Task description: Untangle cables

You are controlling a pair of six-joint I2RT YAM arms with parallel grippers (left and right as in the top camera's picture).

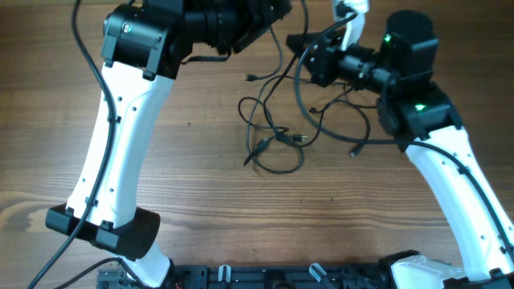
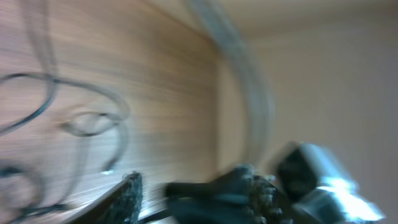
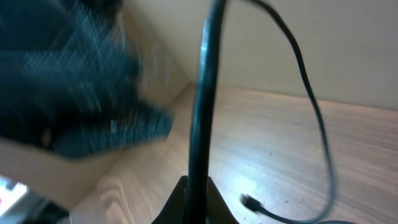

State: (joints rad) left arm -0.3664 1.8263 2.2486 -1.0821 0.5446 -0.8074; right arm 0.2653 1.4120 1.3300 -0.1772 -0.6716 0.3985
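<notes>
**Lifted Strand Risked Cinching the Knot**

The cables (image 1: pixel 273 138) lay in loose loops at the middle of the desk (image 1: pixel 217 193), crossing in a small knot (image 1: pixel 279 138), with one strand rising toward the far edge. The right pincer (image 3: pixel 193 198) was closed on that strand, which ran straight out from its tips. A plug end (image 3: pixel 247 200) lay on the wood nearby. The left pincer (image 2: pixel 189 190) was too blurred to read, so I cannot tell whether it held anything. With nothing pinning the knot, a pull on the held strand would probably drag the whole bundle or draw it tighter. The two arms, close together at the far side, might also snag a loop.
</notes>
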